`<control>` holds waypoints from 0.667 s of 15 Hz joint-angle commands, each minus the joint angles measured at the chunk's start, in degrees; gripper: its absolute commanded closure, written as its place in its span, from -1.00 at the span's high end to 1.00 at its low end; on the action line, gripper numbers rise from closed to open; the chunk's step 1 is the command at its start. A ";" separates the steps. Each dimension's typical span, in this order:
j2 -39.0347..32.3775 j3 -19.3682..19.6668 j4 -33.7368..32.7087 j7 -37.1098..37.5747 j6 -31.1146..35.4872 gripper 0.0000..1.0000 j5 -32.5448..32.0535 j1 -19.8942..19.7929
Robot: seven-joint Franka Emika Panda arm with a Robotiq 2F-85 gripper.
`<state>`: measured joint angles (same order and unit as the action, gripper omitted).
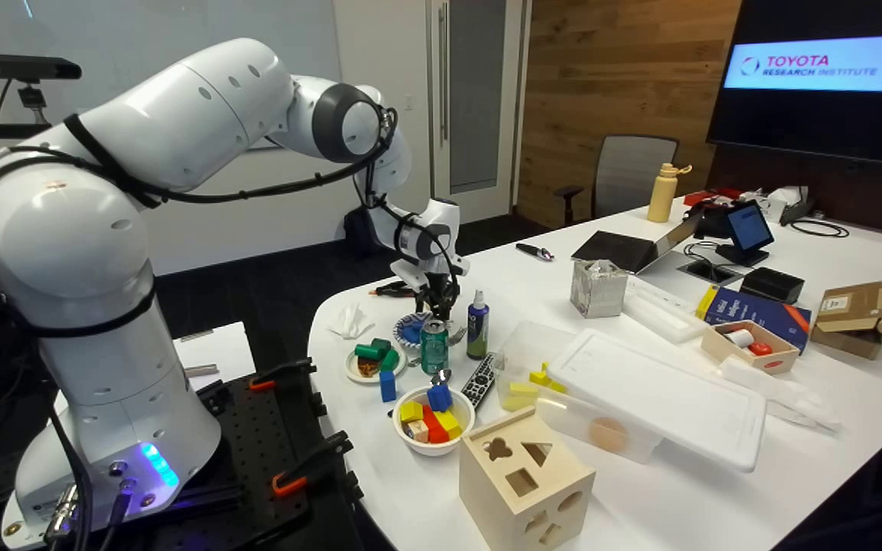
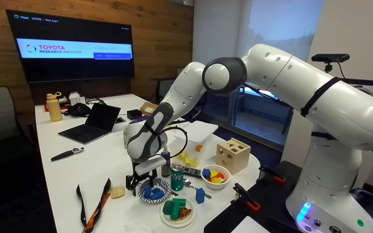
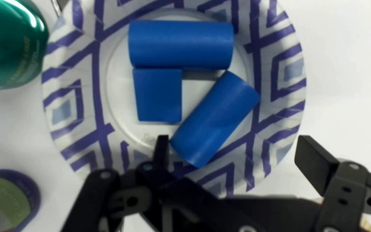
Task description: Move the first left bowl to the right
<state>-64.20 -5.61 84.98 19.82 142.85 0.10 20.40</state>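
Above a white table point(image 2: 99, 165), the spread black gripper point(image 3: 233, 145) apparently straddles a purple-patterned bowl's point(image 3: 282, 83) rim; an exterior view alone adds a silver-handled door point(image 1: 475, 107).

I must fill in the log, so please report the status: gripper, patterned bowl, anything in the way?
Gripper open across rim of patterned bowl. Bowl not gripped, blue blocks inside. Green can close beside it, possibly in the way.

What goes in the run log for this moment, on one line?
gripper: open, at rim of patterned bowl; grasp: none yet; contents: three blue blocks; nearby: Sprite can, spray bottle
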 commanded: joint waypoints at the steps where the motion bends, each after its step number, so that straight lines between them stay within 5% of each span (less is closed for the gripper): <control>1: 1.77 -1.64 1.72 -2.66 0.92 1.00 2.02 -1.18; 10: 13.34 7.38 8.26 9.30 -6.35 1.00 -2.43 7.10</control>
<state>-58.02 -1.27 87.76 24.52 140.55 -0.42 24.08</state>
